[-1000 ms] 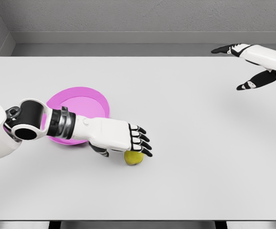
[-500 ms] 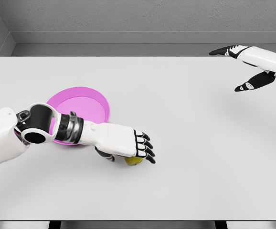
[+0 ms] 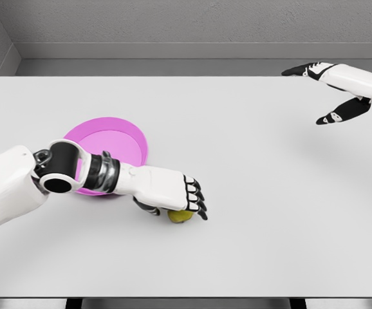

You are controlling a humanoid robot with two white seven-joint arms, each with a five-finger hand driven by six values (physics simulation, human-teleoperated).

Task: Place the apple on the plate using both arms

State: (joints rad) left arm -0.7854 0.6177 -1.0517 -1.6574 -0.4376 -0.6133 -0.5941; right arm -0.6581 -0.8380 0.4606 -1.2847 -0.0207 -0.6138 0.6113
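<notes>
White tabletop (image 3: 257,193), viewed from my head. Pink plate (image 3: 112,145) lies near the left edge, partly behind my left forearm. My left hand (image 3: 173,193) covers the yellow-green apple (image 3: 180,217), fingers (image 3: 195,199) curled over it, just right of the plate. My right hand (image 3: 331,90) hovers open at the far right corner.

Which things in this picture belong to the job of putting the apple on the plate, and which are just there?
Part of the job:
- apple, on the table beside the plate
- pink plate
- left robot hand, over the apple
- right robot hand, held open at the far right

Just there:
- white table
- grey wall
</notes>
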